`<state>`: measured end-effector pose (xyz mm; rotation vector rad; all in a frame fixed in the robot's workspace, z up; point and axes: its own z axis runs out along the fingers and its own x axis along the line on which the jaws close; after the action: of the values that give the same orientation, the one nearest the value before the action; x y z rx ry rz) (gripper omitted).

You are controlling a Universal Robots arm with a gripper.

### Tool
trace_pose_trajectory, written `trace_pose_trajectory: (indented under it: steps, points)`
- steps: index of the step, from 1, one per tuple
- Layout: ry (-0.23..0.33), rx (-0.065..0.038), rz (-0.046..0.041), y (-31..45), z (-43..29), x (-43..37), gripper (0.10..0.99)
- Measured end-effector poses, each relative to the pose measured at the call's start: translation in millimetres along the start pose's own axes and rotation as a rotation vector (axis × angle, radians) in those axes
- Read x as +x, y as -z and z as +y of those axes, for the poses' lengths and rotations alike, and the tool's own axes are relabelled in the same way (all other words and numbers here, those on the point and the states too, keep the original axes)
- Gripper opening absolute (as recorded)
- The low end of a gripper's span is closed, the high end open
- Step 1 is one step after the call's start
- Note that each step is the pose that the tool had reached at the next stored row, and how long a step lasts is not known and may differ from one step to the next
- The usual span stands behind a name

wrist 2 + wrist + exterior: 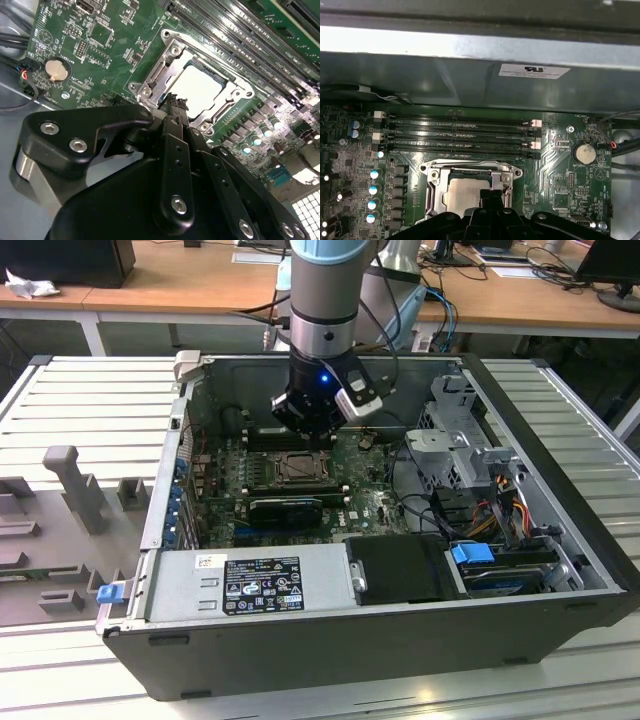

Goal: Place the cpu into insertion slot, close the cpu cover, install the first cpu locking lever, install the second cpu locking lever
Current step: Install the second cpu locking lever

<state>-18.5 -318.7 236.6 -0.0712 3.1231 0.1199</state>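
The cpu (pixel 200 86) (pixel 461 196), a pale metal square, lies flat in the insertion slot (pixel 300 469) on the green board. The silvery cpu cover (pixel 172 50) (pixel 470 168) is down around it, framing the chip's face. My gripper (pixel 175 102) (pixel 492 194) is shut, its black fingers pressed together into one narrow tip. That tip sits at the edge of the cover, at one side of the chip. In the exterior view the gripper (pixel 306 438) hangs just above the slot. I see nothing held between the fingers. The locking levers are too thin to make out.
Long black memory slots (pixel 460 135) run beside the socket, and the case wall (pixel 470 75) stands behind them. A coin battery (pixel 583 153) sits on the board. The exterior view's right holds drive cages (pixel 455 440) and cables (pixel 500 500); the power supply (pixel 250 580) is in front.
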Motion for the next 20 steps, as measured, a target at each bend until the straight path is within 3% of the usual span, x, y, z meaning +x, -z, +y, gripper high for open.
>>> trace_pose_trajectory:
  steps: [4, 8, 12, 18, 19, 20]
  points:
    - [0.0, 0.0, -0.0001, 5.5, -0.8, -0.1, 0.106]
    - [0.0, 0.0, -0.0001, 7.6, -26.6, 1.1, 0.106]
    - [0.0, 0.0, -0.0001, 10.5, -27.6, 1.0, 0.106]
    - [0.0, 0.0, 0.0, 12.2, -49.6, 2.1, 0.106]
    - [0.0, -0.004, -0.0001, 12.3, -52.6, 2.2, 0.106]
    - [0.0, -0.018, -0.0006, 12.6, -56.5, 2.4, 0.106]
